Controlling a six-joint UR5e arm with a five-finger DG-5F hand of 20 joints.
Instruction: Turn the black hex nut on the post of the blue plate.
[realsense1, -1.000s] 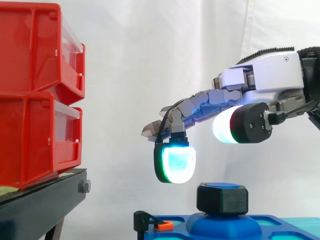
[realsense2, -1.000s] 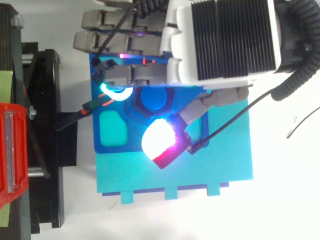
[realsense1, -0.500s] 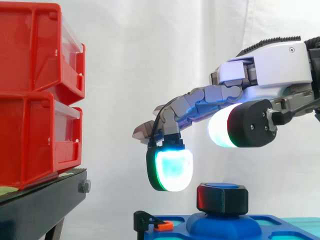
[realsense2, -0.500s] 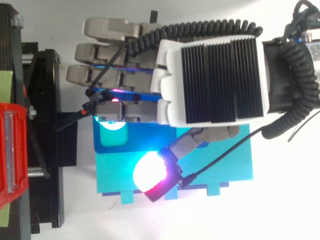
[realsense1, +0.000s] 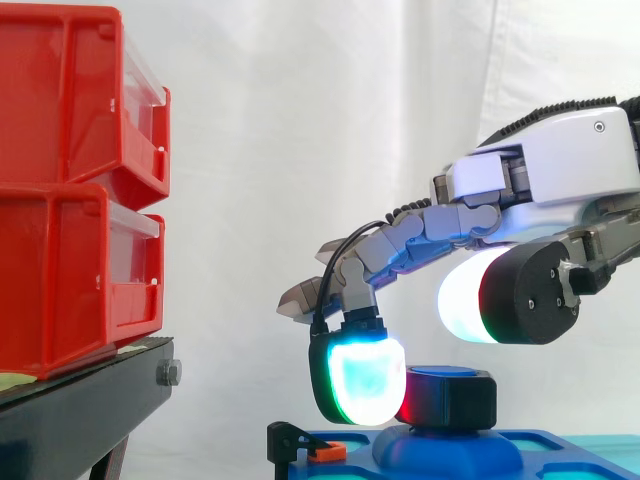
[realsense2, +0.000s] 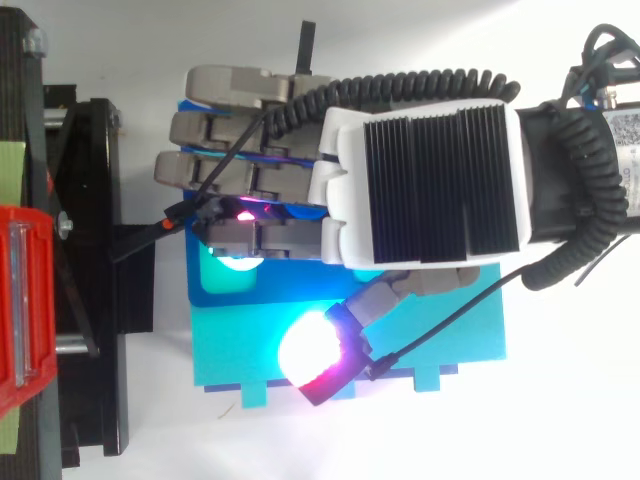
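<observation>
Loosely spread, the robot hand (realsense1: 540, 165) hangs over the black hex nut (realsense1: 450, 400), one glowing fingertip (realsense1: 362, 382) just beside its left face.

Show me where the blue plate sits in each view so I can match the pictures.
Side view: the blue plate runs along the bottom edge, right of centre, under the black hex nut.
Top view: the blue plate lies left of centre, mostly beneath the hand, with its lower-left rim bare.
Shared landmark: the red bins, at the left edge in both views.
</observation>
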